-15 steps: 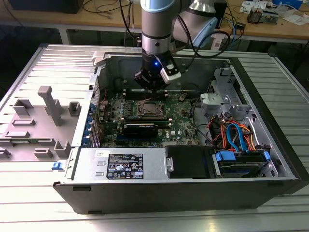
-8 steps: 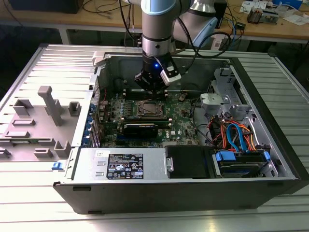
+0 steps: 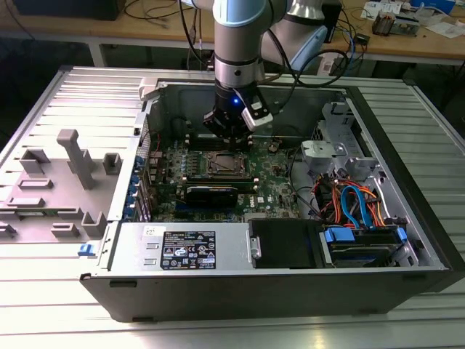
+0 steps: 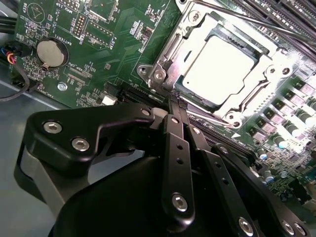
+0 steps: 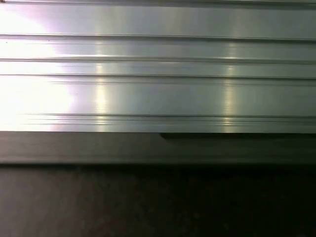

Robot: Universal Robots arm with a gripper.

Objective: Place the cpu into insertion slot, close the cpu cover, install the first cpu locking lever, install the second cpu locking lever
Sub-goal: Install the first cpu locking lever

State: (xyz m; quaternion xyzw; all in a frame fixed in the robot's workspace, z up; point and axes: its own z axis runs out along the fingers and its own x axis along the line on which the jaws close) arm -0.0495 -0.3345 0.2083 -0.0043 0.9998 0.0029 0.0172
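Levers next: chip seated, cover down over the socket

Cpu [image 4: 224,66] sits flat in the insertion slot [image 4: 185,88] as far as I can read it from the second wrist view, its bright metal top showing through the square cut-out of the cpu cover [image 4: 269,74], which lies down around it rather than standing up. I judge the first two steps done and the locking-lever work as the one in hand.

My claw [image 4: 177,101] has its two black fingers [image 4: 174,148] pressed together, tips meeting, with nothing held between them. The tips are right at the near edge of the socket frame, beside a corner screw [image 4: 159,75]. A thin metal rod, which I take for one locking lever [image 4: 247,19], runs along the far side of the cover; I cannot tell whether it is latched.

From the exterior view the claw [image 3: 231,138] hangs just above the socket [image 3: 227,164] on the green motherboard [image 3: 270,185], inside the open computer case [image 3: 305,273] on the ribbed worktop [image 3: 87,94].

The next move, as I see it, calls for a firm push with the closed tips on the lever, down and sideways under its hook, without scraping the board.
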